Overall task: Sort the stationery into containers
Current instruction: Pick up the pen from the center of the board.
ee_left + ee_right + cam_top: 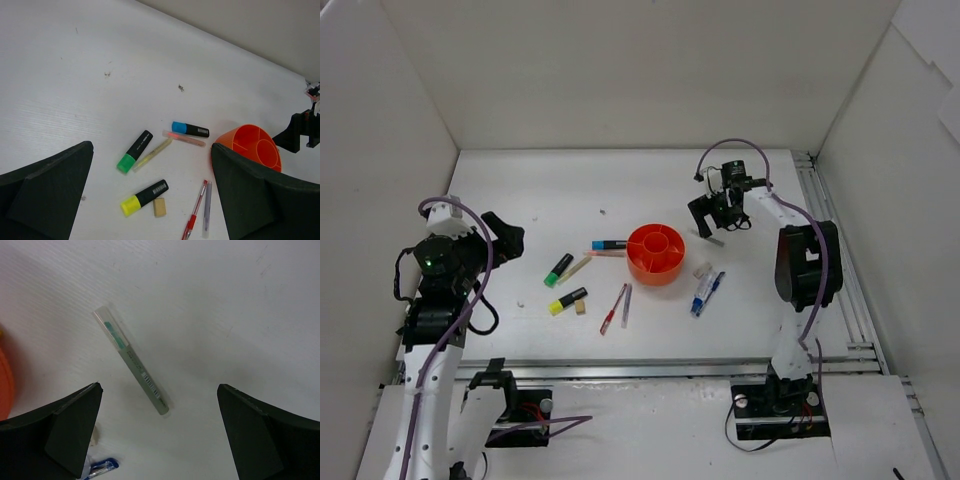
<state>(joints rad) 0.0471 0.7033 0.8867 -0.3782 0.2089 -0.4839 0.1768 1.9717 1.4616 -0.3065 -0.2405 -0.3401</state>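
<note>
The orange tub stands mid-table with its compartments showing nothing inside. Left of it lie a green-capped highlighter, a yellow-capped one, a blue-capped one, a pink pen, a red pen, a grey pen and a tan eraser. My left gripper hangs open, high and left of these. My right gripper is open above a clear pen with green ink, right of the tub. A blue-white marker and a small eraser lie nearer.
A pale yellow pen rests against the green-capped highlighter. White walls close the table at the back and both sides. A metal rail runs along the right edge. The tub's rim shows at the left of the right wrist view.
</note>
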